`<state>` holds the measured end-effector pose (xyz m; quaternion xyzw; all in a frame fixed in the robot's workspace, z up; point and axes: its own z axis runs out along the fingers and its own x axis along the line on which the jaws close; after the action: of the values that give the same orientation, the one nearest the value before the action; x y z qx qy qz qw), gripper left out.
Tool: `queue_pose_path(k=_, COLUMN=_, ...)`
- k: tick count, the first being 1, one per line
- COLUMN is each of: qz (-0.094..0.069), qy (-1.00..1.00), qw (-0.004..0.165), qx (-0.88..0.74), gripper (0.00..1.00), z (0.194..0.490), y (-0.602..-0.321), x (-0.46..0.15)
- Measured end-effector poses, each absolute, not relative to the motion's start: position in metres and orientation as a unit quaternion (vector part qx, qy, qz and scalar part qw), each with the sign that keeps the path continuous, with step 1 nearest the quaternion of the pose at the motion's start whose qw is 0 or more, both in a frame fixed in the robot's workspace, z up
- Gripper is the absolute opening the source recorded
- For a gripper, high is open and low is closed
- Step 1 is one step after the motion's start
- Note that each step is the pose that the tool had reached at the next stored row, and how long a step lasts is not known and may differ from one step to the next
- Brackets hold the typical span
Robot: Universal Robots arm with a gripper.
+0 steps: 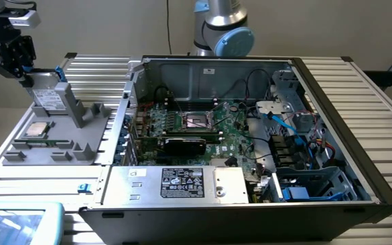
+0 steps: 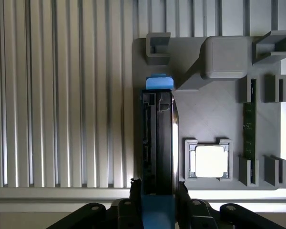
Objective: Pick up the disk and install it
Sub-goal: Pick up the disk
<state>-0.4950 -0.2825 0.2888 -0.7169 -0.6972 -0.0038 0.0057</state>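
One black robot gripper has its fingers clenched on both faces of the flat grey-metal disk in a blue plastic carrier. Held by one end, the disk stands on edge over a grey plastic fixture tray, at the exterior view's left. A square silver processor chip lies in the tray just beside it. An open black computer case sits beside the tray, toward the exterior view's right

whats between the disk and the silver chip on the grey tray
Only a bare strip of the grey tray and the raised pocket rim around the chip lie between it and the disk; the wrist view shows this.
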Motion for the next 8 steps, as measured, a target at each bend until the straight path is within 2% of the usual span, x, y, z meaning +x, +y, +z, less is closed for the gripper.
queue_pose_path(k=8, qz=-0.004, qy=-0.697, qw=0.006, qx=-0.717, gripper=0.37, z=0.2904, y=-0.2825, x=-0.4948)
